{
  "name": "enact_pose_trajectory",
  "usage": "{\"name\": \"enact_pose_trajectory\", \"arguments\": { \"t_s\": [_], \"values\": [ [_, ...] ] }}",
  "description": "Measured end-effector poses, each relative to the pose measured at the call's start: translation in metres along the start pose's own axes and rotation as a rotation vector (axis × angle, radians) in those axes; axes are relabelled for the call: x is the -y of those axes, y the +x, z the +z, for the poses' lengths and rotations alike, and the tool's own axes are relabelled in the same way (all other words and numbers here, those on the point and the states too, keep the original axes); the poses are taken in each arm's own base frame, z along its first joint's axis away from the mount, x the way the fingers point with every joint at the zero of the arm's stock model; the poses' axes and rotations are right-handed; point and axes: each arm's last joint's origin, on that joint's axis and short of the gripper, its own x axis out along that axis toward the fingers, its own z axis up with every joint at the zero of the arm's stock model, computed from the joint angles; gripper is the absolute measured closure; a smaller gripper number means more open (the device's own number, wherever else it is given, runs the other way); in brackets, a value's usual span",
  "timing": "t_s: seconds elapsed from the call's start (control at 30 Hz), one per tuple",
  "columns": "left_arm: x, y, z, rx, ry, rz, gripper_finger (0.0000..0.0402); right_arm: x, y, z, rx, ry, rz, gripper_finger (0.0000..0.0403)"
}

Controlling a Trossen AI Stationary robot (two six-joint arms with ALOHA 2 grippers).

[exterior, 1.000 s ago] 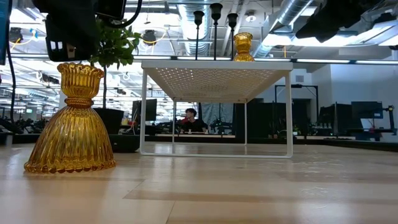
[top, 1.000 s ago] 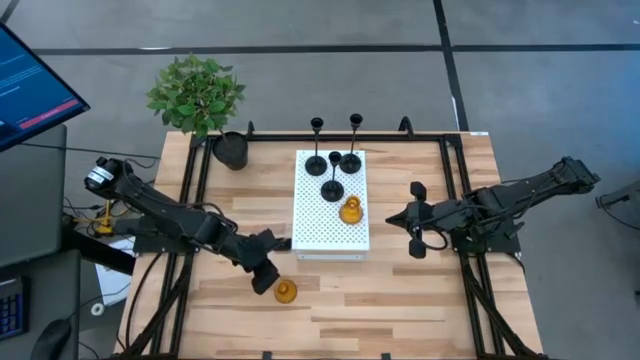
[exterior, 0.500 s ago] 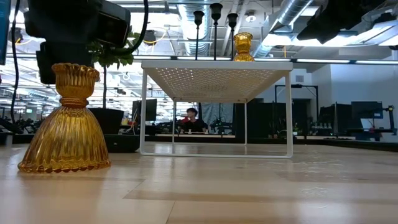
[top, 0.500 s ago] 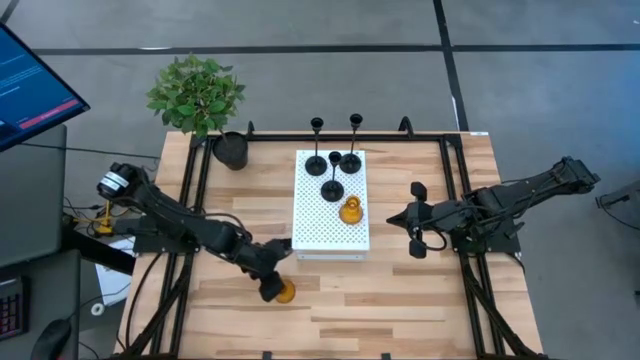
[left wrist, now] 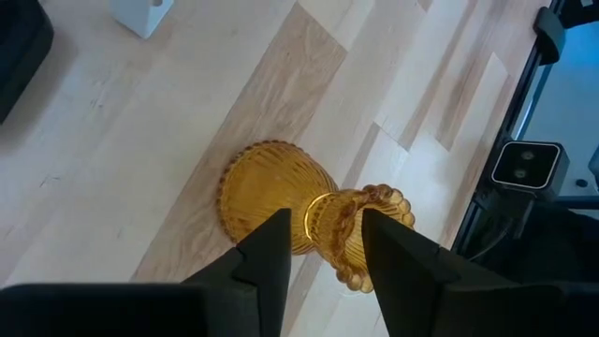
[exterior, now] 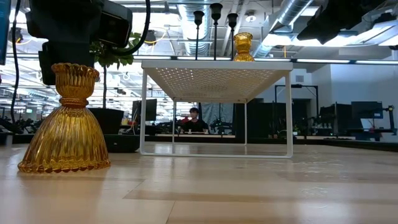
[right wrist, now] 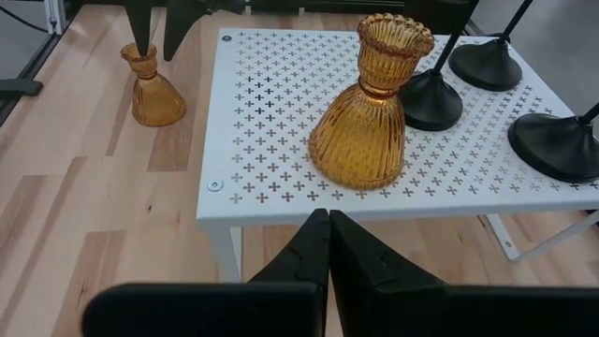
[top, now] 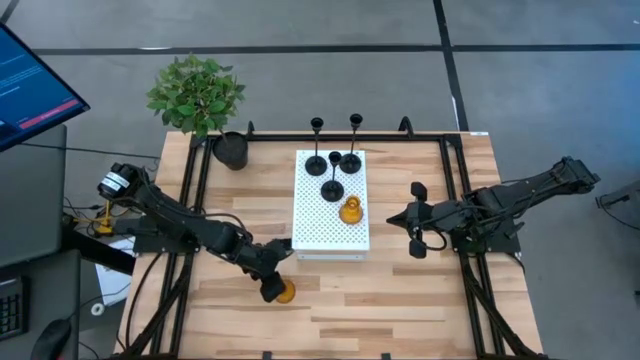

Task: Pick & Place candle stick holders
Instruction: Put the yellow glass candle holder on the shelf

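Nearest the front edge of the counter (top: 400,310): amber holder (top: 286,292) stands upright on the wood, left pincer (top: 272,288) at its rim, fingers (left wrist: 267,257) apart, not yet clamped. It is not on the rack.

Risk, as I judge it: neck is narrow and ribbed under a flared rim, so an off-centre close could tip the holder or let it slip; a lift that swings low could clip the rack edge.

Room: open wood in front of and right of the holder; the white perforated rack (top: 312,232) sits just behind. Its near half is bare apart from the second amber holder (top: 350,210), so there is landing space.

Farther back on the rack: three black stem holders (top: 332,165), bases close together at the far end, worth avoiding.

Right pincer (top: 417,232) waits right of the rack, fingers together, holding nothing.

Plant pot (top: 231,150) at the far left corner, well clear.
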Motion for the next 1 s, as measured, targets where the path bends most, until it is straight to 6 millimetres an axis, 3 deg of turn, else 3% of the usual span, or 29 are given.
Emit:
{"name": "enact_pose_trajectory", "arguments": {
  "t_s": [0.2,0.47,0.67,1.0],
  "values": [
    [-0.001,0.003,-0.001,-0.009,0.000,0.012,0.0281,0.000,0.000,0.000,-0.004,-0.002,-0.001,0.0403],
    [0.000,0.011,-0.001,-0.022,-0.004,0.008,0.0343,0.000,0.000,-0.002,-0.021,-0.010,-0.004,0.0403],
    [0.001,-0.006,0.000,0.001,-0.011,-0.025,0.0370,0.000,0.000,-0.002,-0.020,-0.010,-0.004,0.0403],
    [0.002,-0.056,-0.001,0.058,-0.124,-0.116,0.0371,0.000,0.000,-0.002,-0.020,-0.010,-0.004,0.0403]
  ]
}}
